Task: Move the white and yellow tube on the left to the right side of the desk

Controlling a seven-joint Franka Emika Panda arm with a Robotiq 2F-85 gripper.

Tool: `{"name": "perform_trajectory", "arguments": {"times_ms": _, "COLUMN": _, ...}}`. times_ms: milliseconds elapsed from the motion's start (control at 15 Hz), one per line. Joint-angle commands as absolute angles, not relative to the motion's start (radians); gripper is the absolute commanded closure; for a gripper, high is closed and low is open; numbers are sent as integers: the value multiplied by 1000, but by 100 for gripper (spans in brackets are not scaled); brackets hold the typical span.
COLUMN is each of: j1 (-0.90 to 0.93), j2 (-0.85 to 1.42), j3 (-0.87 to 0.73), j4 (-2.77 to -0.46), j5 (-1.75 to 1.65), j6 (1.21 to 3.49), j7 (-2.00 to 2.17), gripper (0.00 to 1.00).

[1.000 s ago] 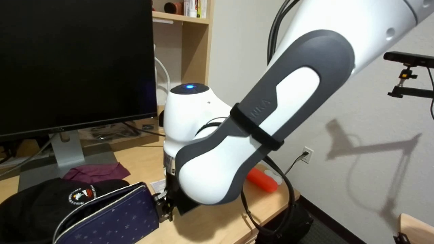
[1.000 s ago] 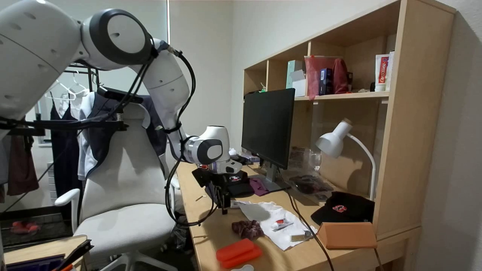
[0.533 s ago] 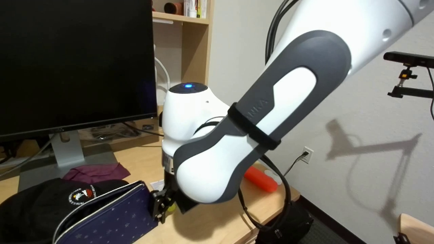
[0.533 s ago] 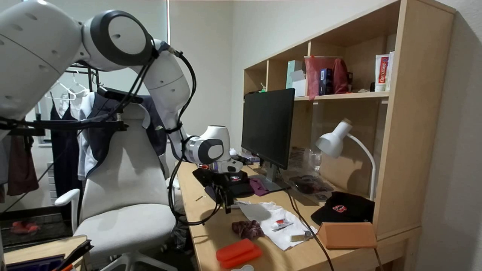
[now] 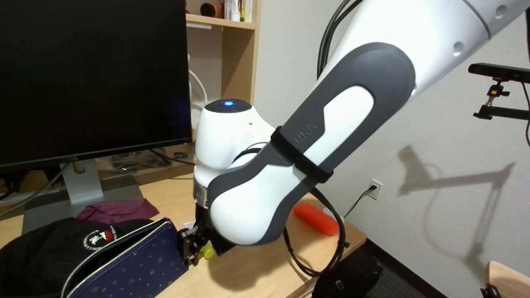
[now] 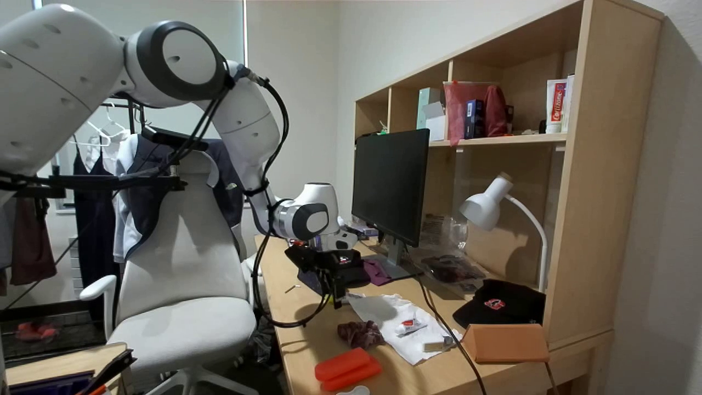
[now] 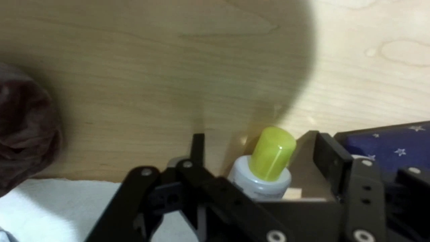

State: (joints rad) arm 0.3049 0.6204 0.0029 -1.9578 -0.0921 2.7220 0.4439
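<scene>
The white and yellow tube [image 7: 272,154] lies on the desk [image 7: 134,84] in the wrist view, its yellow-green end toward the top and its white body partly hidden by the gripper. My gripper [image 7: 264,148] is open, with one finger on each side of the tube and gaps between. In an exterior view the yellow end [image 5: 208,250] shows just beside the gripper [image 5: 191,248], low at the desk. In an exterior view the gripper [image 6: 335,291] hides nearly all of the tube.
A navy star-patterned pouch [image 5: 136,265] stands right against the gripper's outer finger. A black cap [image 5: 54,252] and the monitor [image 5: 91,82] are behind it. A dark scrunchie [image 6: 361,334], white paper [image 6: 384,310], and red-orange case [image 6: 347,368] lie on the desk.
The arm and gripper have shifted toward the pouch, which has slid slightly the same way. The tube's yellow end has come into view beside the gripper.
</scene>
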Motion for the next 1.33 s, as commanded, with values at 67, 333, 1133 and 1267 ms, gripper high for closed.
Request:
{"name": "perform_trajectory", "arguments": {"times_ms": 67, "j1": 301, "j2": 648, "j3": 5, "j4": -1943, "j5": -64, "j6": 2758, "j7": 405, "gripper": 53}}
{"name": "perform_trajectory", "arguments": {"times_ms": 333, "j1": 298, "j2": 648, "j3": 7, "j4": -1945, "j5": -58, "j6": 2767, "j7": 402, "gripper": 78}}
{"name": "perform_trajectory", "arguments": {"times_ms": 1133, "j1": 284, "j2": 530, "j3": -26, "j4": -2124, "j5": -7, "j6": 2898, "j7": 437, "gripper": 87}}
{"name": "perform_trajectory", "arguments": {"times_ms": 1267, "j1": 269, "j2": 501, "j3": -26, "j4": -2177, "j5": 28, "j6": 2956, "j7": 424, "gripper": 87}}
